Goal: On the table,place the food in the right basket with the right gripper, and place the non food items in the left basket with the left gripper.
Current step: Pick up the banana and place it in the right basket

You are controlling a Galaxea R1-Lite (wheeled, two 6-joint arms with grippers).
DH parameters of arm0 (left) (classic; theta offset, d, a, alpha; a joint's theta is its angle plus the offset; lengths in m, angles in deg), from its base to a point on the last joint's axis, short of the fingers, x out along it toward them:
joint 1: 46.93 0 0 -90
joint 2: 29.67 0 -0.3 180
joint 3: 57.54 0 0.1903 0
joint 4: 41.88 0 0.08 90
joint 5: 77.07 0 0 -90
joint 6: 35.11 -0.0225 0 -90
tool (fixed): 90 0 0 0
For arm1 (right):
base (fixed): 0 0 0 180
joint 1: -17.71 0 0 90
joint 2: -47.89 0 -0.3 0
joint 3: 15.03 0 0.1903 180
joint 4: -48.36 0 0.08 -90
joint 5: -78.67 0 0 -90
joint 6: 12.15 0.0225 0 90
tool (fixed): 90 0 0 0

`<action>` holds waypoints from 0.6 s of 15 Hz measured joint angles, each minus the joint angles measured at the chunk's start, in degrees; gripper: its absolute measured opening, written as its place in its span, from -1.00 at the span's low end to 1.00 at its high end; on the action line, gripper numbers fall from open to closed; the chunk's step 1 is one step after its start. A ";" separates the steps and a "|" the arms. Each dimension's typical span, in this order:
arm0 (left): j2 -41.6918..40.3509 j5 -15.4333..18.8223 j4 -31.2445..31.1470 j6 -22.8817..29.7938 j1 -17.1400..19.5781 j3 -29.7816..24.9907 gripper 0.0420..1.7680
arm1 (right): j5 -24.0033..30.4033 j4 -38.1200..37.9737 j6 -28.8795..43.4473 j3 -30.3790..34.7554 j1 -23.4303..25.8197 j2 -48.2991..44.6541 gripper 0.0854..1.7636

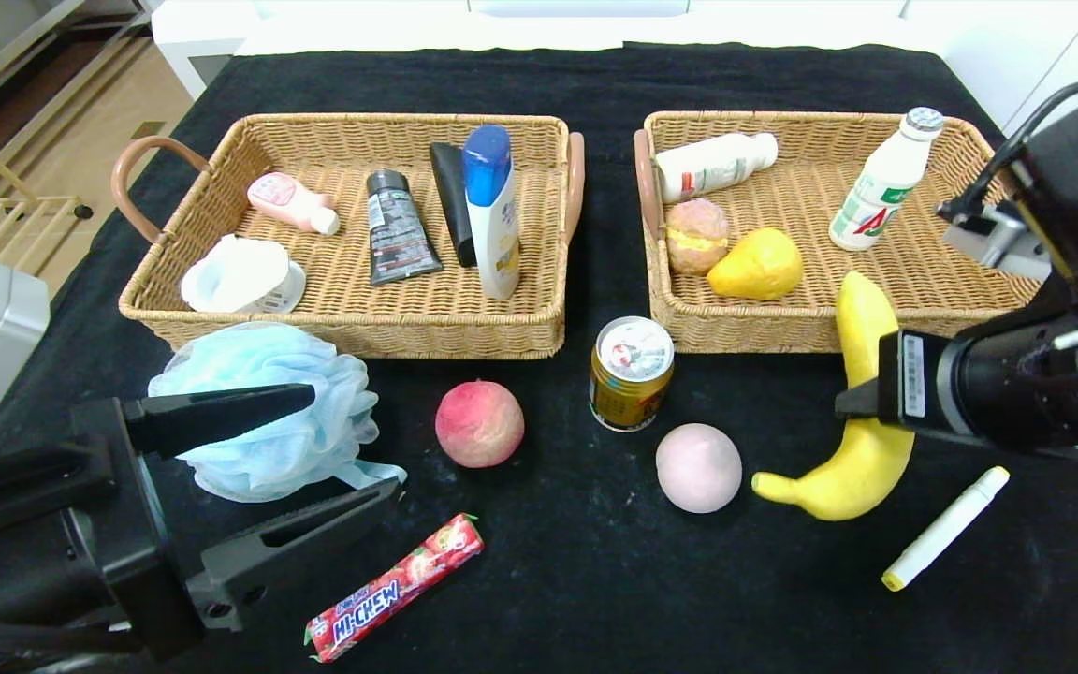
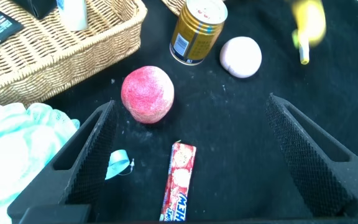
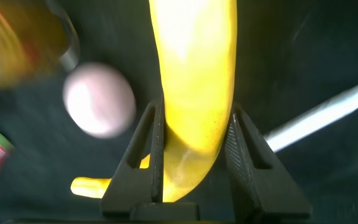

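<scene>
Right gripper clamped on the banana just in front of the right basket, left gripper spread wide by the blue sponge, candy on the table

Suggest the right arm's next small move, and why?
Probably carry the banana forward over the right basket rim. The right gripper has its jaws clamped on the banana's middle, just in front of the basket holding other food. The left gripper waits open by the blue bath pouf.
</scene>
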 joint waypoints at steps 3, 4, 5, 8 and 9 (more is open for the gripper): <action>-0.16 -0.02 0.00 0.00 0.00 0.00 0.94 | -1.60 0.09 0.57 -6.72 4.11 1.52 -0.32; -0.20 -0.02 0.00 0.00 0.00 -0.02 0.94 | -1.80 0.11 1.29 -8.53 5.28 2.35 -0.32; -0.22 -0.02 0.00 0.00 -0.02 -0.06 0.94 | -1.90 0.13 1.68 -9.95 6.35 3.06 -0.32; -0.27 -0.02 0.00 -0.50 -0.02 -0.11 0.94 | -1.99 0.30 2.76 -14.57 10.03 5.08 -0.32; -0.27 -0.02 0.00 -0.59 -0.02 -0.20 0.94 | -2.01 0.45 3.69 -16.20 11.20 5.81 -0.32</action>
